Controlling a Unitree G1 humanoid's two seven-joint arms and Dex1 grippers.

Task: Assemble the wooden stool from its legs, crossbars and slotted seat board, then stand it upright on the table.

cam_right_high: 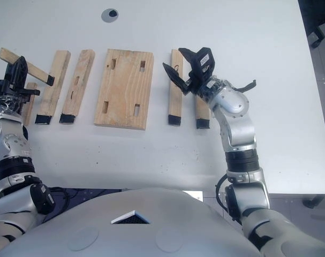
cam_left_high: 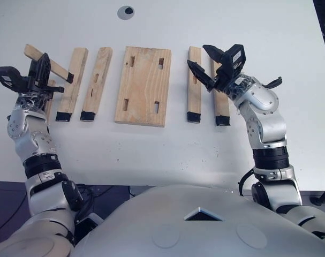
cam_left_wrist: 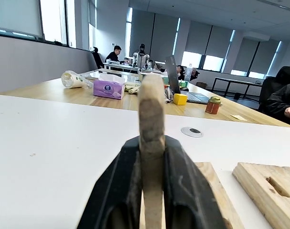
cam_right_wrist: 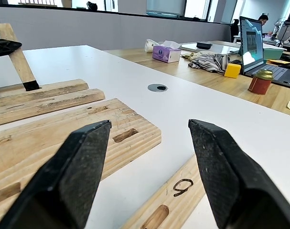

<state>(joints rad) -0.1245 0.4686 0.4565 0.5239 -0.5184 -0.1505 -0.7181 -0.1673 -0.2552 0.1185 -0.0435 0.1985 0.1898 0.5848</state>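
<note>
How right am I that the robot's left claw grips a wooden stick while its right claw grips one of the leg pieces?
Half right. The left gripper does grip a wooden stick, but the right gripper grips nothing: the right wrist view shows its fingers spread open above a leg piece, with nothing between them.

One hand-drawn figure, reading as a 9 (cam_right_wrist: 182, 187), stands in dark pen on the top face of the wooden leg (cam_right_wrist: 167, 201) lying just beside the seat board (cam_right_wrist: 63, 138) on the bench (cam_right_wrist: 135, 71). Print on the purple pack (cam_right_wrist: 166, 52) behind is too small to read.
</note>
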